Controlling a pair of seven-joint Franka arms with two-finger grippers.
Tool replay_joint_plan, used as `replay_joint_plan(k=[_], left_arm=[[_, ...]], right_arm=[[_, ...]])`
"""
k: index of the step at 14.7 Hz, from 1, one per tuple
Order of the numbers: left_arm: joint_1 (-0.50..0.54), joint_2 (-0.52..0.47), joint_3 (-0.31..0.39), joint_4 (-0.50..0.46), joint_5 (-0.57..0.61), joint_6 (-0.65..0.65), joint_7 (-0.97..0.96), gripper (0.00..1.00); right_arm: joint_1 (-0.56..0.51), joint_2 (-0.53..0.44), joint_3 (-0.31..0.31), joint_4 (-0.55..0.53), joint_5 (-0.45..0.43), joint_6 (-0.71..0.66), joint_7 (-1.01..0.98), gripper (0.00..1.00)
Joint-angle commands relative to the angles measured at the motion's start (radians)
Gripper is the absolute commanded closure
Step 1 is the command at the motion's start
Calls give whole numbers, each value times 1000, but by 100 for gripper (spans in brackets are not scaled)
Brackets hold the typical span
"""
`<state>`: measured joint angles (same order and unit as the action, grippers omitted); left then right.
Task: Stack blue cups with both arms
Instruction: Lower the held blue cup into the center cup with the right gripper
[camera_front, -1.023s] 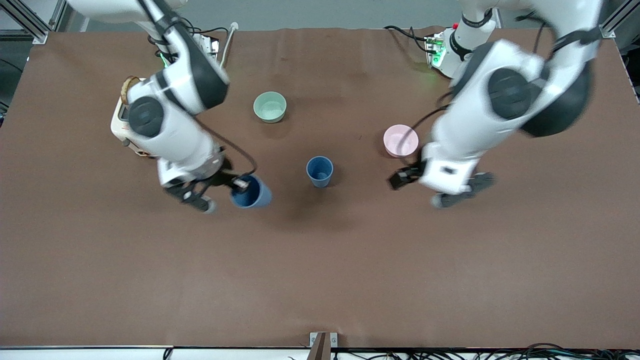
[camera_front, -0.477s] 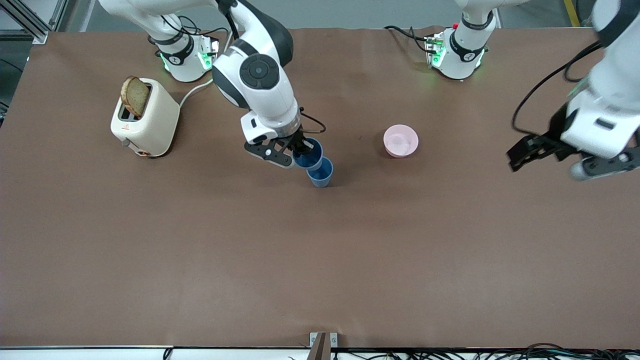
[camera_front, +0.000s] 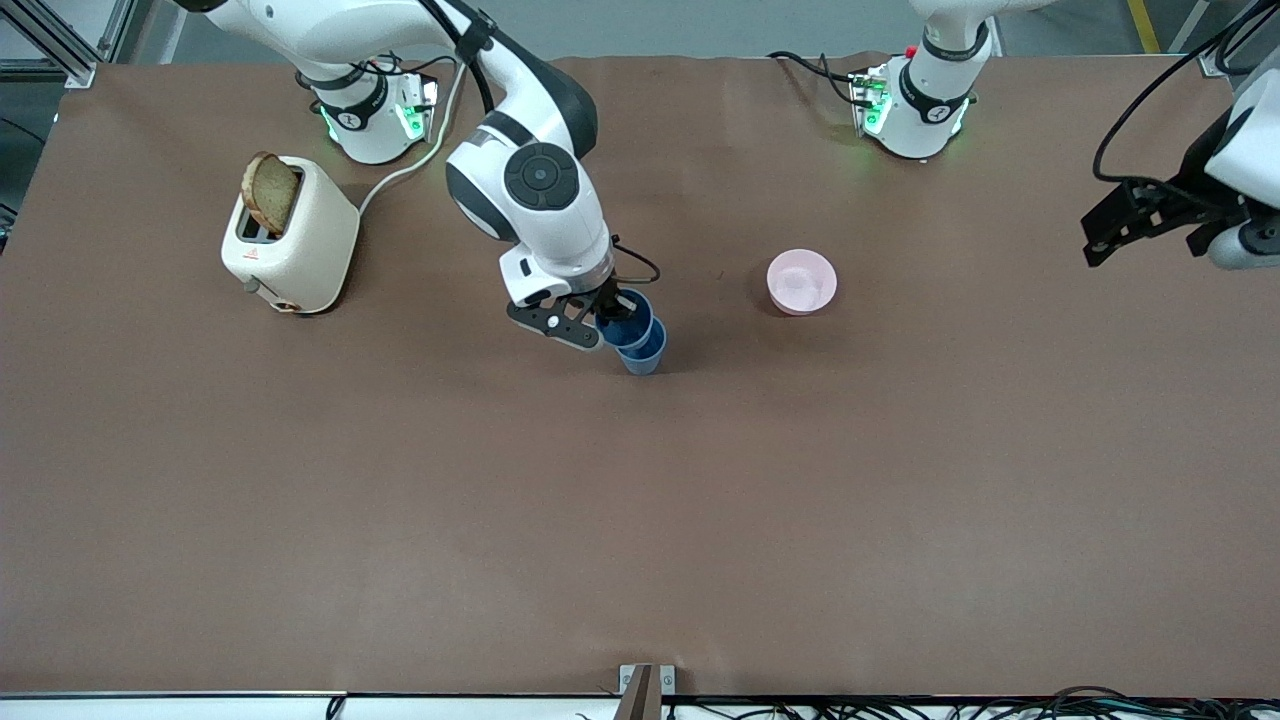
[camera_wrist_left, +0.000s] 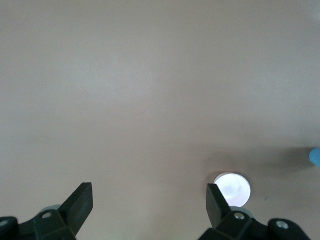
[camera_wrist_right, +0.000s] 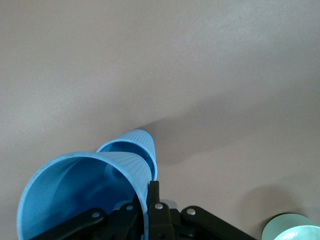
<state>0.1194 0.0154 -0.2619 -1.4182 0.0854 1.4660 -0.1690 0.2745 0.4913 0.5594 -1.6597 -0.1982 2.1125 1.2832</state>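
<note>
My right gripper (camera_front: 607, 318) is shut on the rim of one blue cup (camera_front: 630, 316), with one finger inside it and one outside. It holds this cup tilted, right over the second blue cup (camera_front: 646, 354), which stands upright mid-table. Their rims overlap; I cannot tell whether the held cup's base is inside. In the right wrist view the held cup (camera_wrist_right: 82, 195) is large at my right gripper (camera_wrist_right: 148, 200), with the standing cup (camera_wrist_right: 131, 147) just past it. My left gripper (camera_front: 1165, 235) is open and empty, raised over the left arm's end of the table. It also shows in the left wrist view (camera_wrist_left: 150, 200).
A pink bowl (camera_front: 801, 281) sits between the cups and the left arm's end, also in the left wrist view (camera_wrist_left: 232, 189). A pale green bowl (camera_wrist_right: 295, 229) shows only in the right wrist view. A cream toaster (camera_front: 290, 240) with bread stands near the right arm's base.
My right gripper carried its blue cup from nearer the toaster's end to over the standing cup and lowered it. My left arm drew away from the pink bowl toward its own end.
</note>
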Motion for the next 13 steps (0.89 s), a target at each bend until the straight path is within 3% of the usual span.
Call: replay_joint_plan(k=[1, 3, 13], left_arm=[[-55, -90, 94, -93, -21, 1, 75, 0], [-67, -107, 107, -134, -36, 4, 78, 0], [-67, -95, 93, -128, -67, 10, 78, 0]], right_arm=[[5, 15, 7, 6, -27, 7, 27, 99], [15, 21, 7, 6, -36, 18, 27, 99], [17, 67, 7, 9, -72, 47, 34, 99]])
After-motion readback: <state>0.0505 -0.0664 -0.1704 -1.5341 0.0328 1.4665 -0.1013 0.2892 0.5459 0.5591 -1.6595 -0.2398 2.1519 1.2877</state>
